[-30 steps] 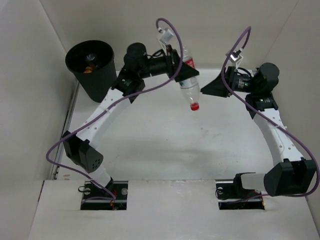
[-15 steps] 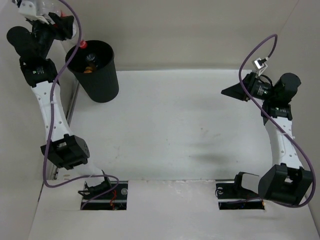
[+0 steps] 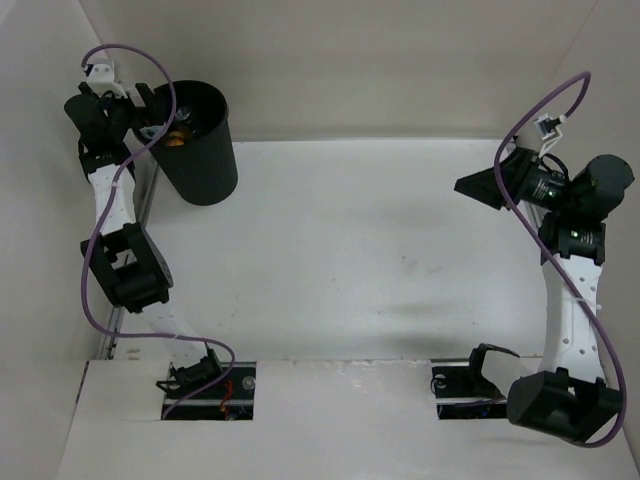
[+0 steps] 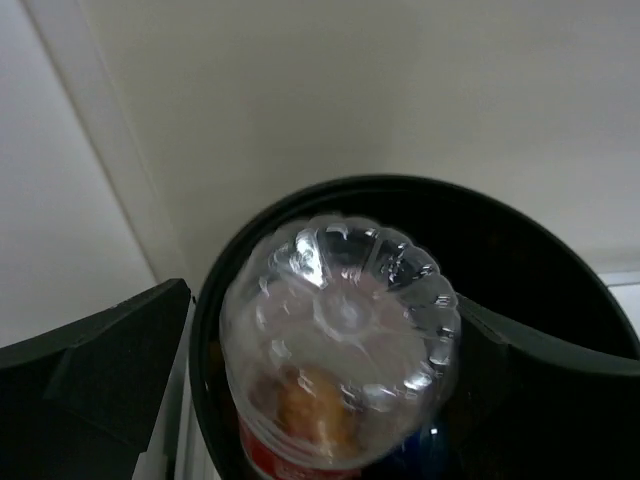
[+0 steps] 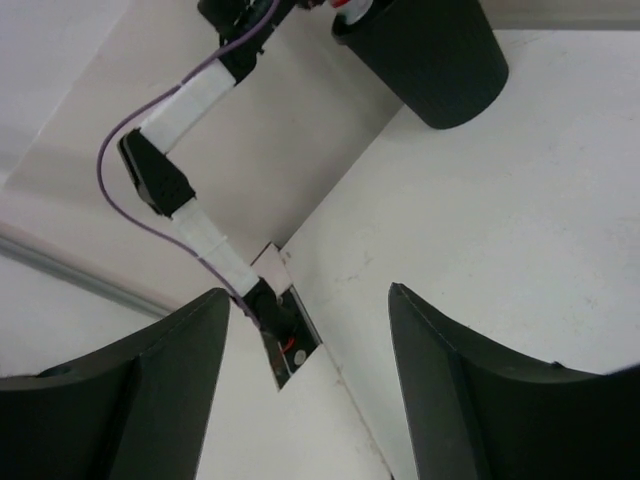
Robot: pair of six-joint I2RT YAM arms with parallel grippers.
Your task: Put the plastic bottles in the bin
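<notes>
You hold the left gripper [image 4: 325, 305] over the bin [image 4: 540, 290] with jaws spread wide, so the red-labelled bottle [image 4: 345, 330], neck-down inside the rim, looks free to drop, while your right gripper [image 5: 310, 292] hangs parted and empty, well apart.

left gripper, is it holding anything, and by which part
Nothing, it seems: the left gripper is open, its jaws spread wider than the bottle between them, which is base-up over the bin.

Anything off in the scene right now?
Nothing stands out. The bin is upright at far left of the table; the red-label bottle is in its mouth, base toward the left wrist camera, between the left gripper's spread jaws. No spill visible.
</notes>
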